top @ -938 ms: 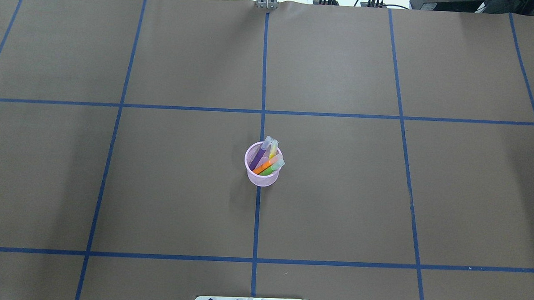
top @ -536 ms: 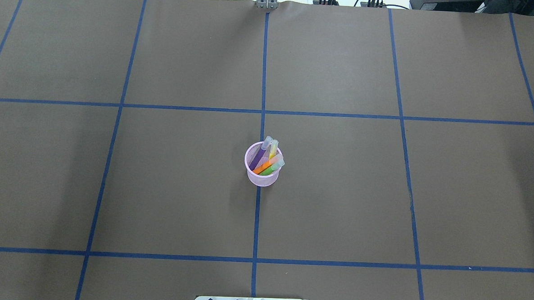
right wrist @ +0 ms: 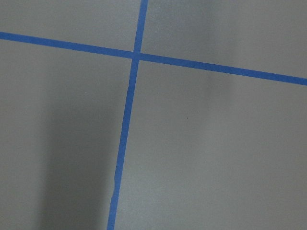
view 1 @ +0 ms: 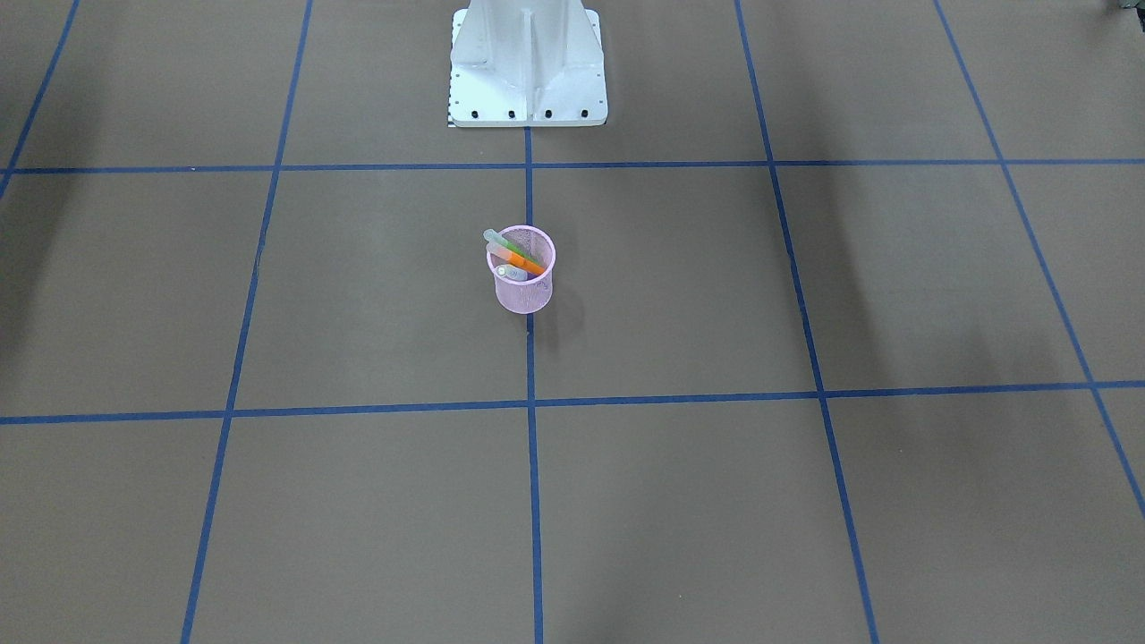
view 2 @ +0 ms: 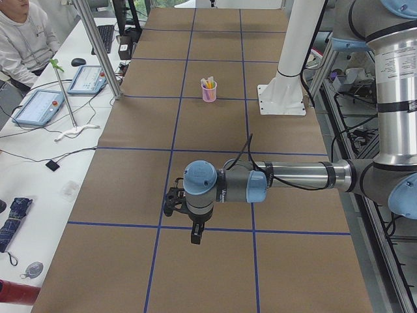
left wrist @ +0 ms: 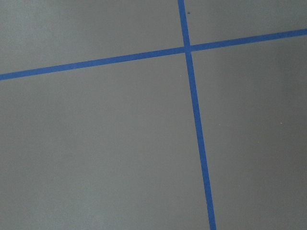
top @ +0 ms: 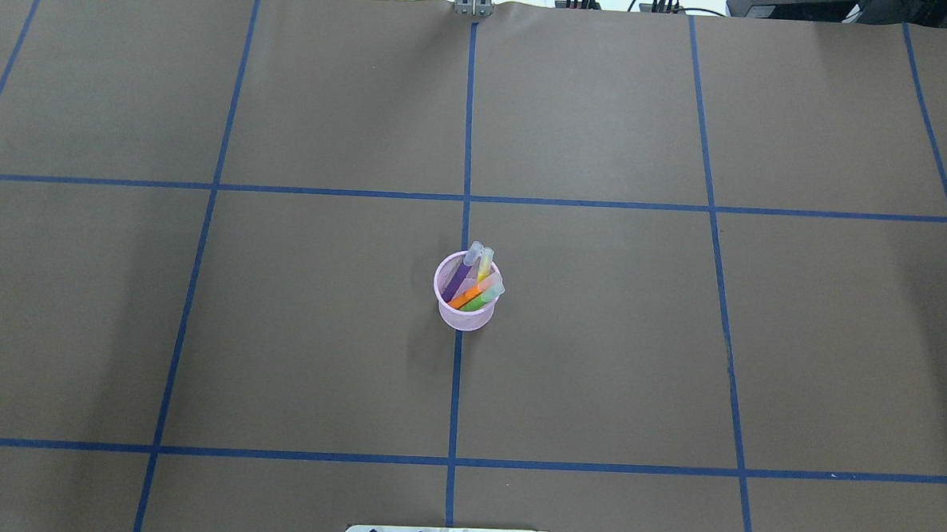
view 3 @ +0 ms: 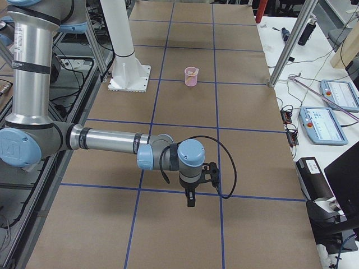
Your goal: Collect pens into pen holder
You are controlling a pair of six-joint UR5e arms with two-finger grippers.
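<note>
Under the left gripper (view 2: 195, 236) there's bare brown table (view 2: 215, 274), with open paper on every side. It's the same beneath the right gripper (view 3: 190, 199). Well apart from both and between them stands the pen holder (top: 465, 320), its mouth crowded by four slanting pens (top: 472, 294). A white stand (view 1: 528, 72) rises near it.

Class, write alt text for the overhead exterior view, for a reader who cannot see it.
A pink mesh pen holder stands upright at the middle of a brown table gridded with blue tape, holding four pens, purple, yellow, orange and green, whose pale caps lean out past its far-right rim. No robot arm shows.
</note>
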